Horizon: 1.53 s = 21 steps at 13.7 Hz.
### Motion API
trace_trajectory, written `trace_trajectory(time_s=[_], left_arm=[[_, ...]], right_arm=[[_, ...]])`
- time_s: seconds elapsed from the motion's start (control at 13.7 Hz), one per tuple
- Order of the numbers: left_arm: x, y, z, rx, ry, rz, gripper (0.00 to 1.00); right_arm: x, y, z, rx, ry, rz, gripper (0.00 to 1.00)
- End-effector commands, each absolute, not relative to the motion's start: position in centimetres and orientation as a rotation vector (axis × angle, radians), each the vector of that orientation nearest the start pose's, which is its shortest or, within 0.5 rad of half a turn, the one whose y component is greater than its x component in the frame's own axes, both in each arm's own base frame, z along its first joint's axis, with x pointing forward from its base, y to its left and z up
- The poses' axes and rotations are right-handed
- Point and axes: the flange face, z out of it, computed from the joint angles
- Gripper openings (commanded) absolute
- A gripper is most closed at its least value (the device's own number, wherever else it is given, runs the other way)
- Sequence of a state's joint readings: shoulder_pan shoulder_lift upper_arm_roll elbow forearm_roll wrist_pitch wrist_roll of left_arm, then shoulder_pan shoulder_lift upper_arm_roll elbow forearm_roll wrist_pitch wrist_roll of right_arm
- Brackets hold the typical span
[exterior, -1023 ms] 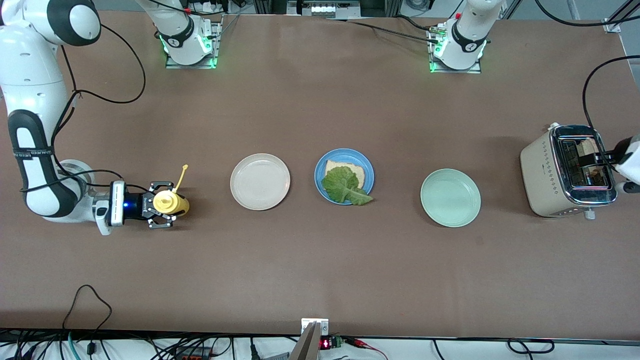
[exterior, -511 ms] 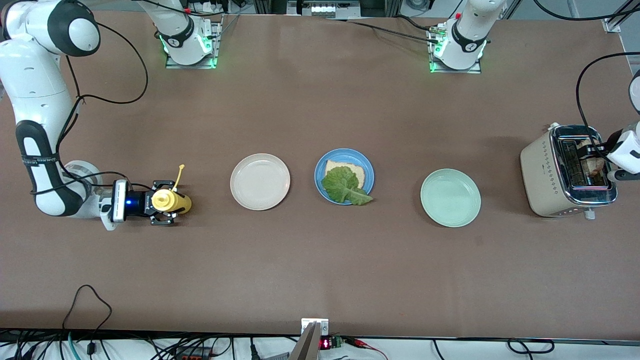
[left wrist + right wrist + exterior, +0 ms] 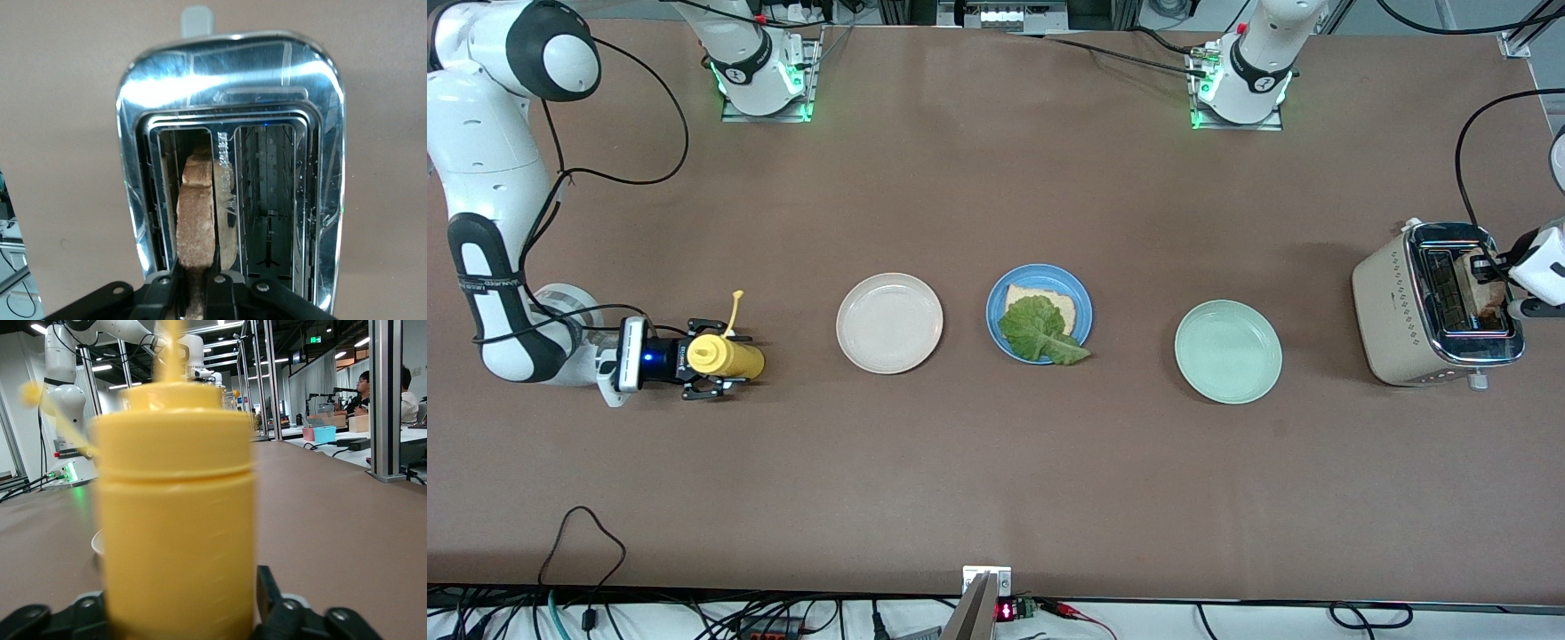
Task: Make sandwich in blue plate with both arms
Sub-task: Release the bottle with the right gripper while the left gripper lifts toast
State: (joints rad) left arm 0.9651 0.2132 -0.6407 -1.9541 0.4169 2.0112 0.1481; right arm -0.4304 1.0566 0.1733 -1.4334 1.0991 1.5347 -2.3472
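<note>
While toaster (image 3: 1436, 307) holds bread (image 3: 197, 220), blue plate (image 3: 1085, 307) carries lettuce (image 3: 1036, 331).

You see the yellow bottle (image 3: 175, 513) blurred, its base cut off; the toast's (image 3: 197, 227) lower part hides inside the toaster (image 3: 230, 100).

**Two white arms, table-mounted**

Right arm (image 3: 489, 196): rounded glossy white segments, black joint bands, a round black-ringed cap at the upper joint; small lettering on one dark band. Loose black cables loop alongside. White wrist block with a blue light; black gripper (image 3: 710, 360).

Left arm (image 3: 1543, 267): white segment, dark joint, black cable arcing above.

Both bases (image 3: 1245, 76): white, black collar, green glow, on metal plates.
</note>
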Motion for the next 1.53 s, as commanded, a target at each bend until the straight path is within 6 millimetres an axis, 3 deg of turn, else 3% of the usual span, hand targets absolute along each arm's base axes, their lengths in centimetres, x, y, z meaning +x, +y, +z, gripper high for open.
trace_trajectory(time_s=[0.0, 0.22, 0.29, 0.44, 0.66, 0.88, 1.02, 1.1, 1.24, 1.46], left_arm=[[54.5, 22.7, 42.4, -2.912, 0.035, 0.253, 0.0], [55.6, 21.2, 46.6, -2.965, 0.017, 0.248, 0.0], [56.0, 20.9, 47.7, -2.975, 0.014, 0.232, 0.0], [57.1, 18.1, 50.1, -2.988, 0.066, 0.204, 0.0], [58.8, 13.0, 53.8, -2.995, 0.171, 0.171, 0.0], [60.0, 6.2, 54.0, -2.986, 0.341, 0.17, 0.0], [59.9, 0.6, 53.6, -2.966, 0.47, 0.223, 0.0], [60.0, -1.0, 52.9, -2.989, 0.495, 0.24, 0.0], [60.2, -3.6, 51.6, -3.082, 0.473, 0.276, 0.0], [60.6, -8.3, 48.1, -3.274, 0.546, 0.403, 0.0]], right_arm=[[63.3, -10.6, 9.4, -1.31, -1.266, -1.011, 1.0], [62.7, -13.8, 10.6, -1.346, -1.312, -0.971, 1.0], [62.8, -14.8, 11.8, -1.351, -1.346, -0.958, 1.0], [62.8, -17.1, 14.8, -1.417, -1.416, -0.855, 1.0], [63.7, -18.6, 23.2, -1.547, -1.572, -0.668, 1.0], [63.9, -19.8, 31.0, -1.789, -1.621, -0.457, 1.0], [64.1, -18.9, 35.9, -1.964, -1.588, -0.337, 1.0], [64.0, -18.6, 38.0, -2.065, -1.534, -0.268, 1.0], [64.1, -16.2, 42.2, -2.227, -1.487, -0.156, 1.0], [63.9, -12.6, 46.7, -2.497, -1.305, -0.016, 1.0]])
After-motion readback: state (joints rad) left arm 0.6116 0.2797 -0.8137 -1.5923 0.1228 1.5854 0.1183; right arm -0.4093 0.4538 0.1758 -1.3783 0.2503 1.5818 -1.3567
